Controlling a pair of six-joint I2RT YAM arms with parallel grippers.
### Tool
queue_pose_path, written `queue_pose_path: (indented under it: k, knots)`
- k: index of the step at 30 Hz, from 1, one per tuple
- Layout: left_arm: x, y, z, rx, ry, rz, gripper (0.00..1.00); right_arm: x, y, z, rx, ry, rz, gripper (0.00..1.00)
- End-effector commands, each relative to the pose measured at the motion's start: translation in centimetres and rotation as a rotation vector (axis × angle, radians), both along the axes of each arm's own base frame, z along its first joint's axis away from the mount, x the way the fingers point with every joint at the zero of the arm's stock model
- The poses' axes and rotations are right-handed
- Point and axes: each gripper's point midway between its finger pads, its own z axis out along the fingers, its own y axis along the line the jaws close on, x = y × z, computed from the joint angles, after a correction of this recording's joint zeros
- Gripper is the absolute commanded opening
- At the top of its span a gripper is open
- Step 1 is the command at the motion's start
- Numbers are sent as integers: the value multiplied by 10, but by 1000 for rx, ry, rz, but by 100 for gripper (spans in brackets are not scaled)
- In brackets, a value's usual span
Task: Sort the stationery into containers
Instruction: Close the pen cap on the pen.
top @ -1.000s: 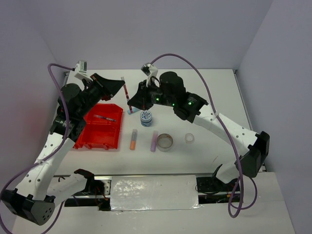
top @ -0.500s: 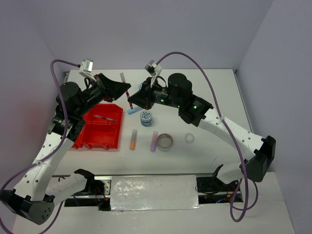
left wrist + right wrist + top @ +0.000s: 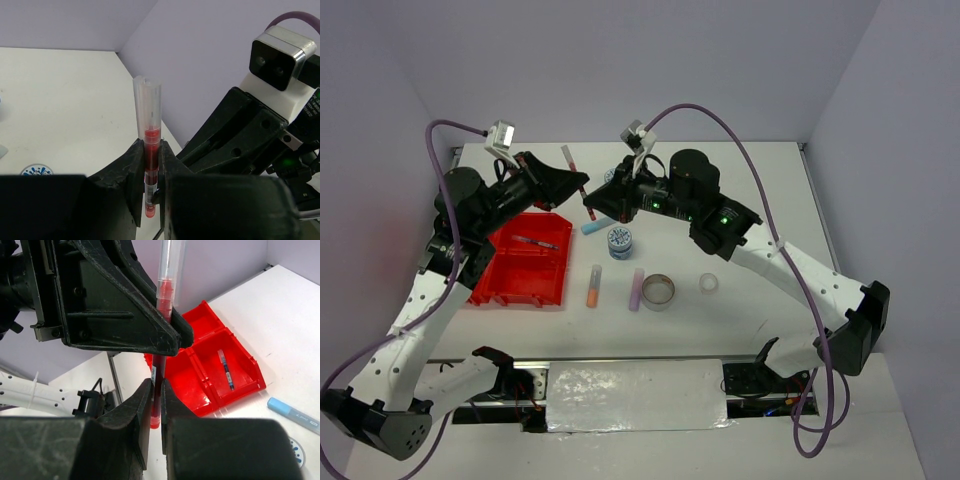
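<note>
The left gripper [image 3: 151, 167] and the right gripper [image 3: 155, 399] both pinch the red pen [image 3: 150, 131], apparently held clear of the table.

tub [image 3: 37, 171] half hidden, pen [image 3: 167, 290] middle behind fingers [image 3: 125, 315]

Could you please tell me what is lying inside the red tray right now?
One thin pen lies in a far compartment of the red tray; the near compartments look empty. The left arm covers the tray's far left corner.
</note>
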Motion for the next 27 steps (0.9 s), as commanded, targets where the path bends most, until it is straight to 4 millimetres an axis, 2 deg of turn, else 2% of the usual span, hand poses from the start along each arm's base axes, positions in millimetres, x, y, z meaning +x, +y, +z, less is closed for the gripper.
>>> queue_pose_path:
  k: [1, 2, 5, 9, 12, 15, 16, 17, 18, 21, 22, 24, 25, 27]
  knots:
    - [-17, -10, 31, -12, -119, -100, 0, -14, -4, 40, 83, -124, 49, 4]
    - [-25, -14, 37, -3, -163, -144, 0, -20, -2, 40, 81, -128, 87, 16]
    - [-39, -18, 51, 0, -237, -212, 0, -26, 2, 39, 83, -120, 129, 37]
    - [-58, -23, 66, -8, -308, -306, 0, -26, 5, 39, 97, -110, 135, 37]
    - [-68, -25, 71, -11, -340, -348, 0, -26, 6, 42, 105, -109, 141, 31]
    - [-72, -25, 71, -7, -349, -364, 0, -27, 5, 47, 124, -110, 139, 15]
    - [-73, -26, 69, -2, -342, -371, 0, -28, 5, 50, 137, -110, 142, 5]
    - [-72, -26, 67, 3, -341, -373, 0, -29, 5, 52, 144, -110, 146, 0]
    - [-72, -26, 67, 6, -339, -373, 2, -30, 4, 54, 151, -110, 148, 0]
    - [-71, -24, 65, 21, -339, -349, 26, -34, 4, 57, 169, -103, 161, 0]
    - [-68, -23, 65, 25, -335, -332, 45, -35, 3, 59, 176, -100, 160, 0]
    - [-65, -23, 64, 42, -329, -321, 58, -35, 1, 58, 176, -95, 154, 0]
    - [-63, -23, 62, 50, -324, -314, 72, -36, 1, 58, 177, -95, 152, 0]
    - [-55, -20, 59, 72, -306, -278, 79, -35, -1, 57, 174, -93, 141, 0]
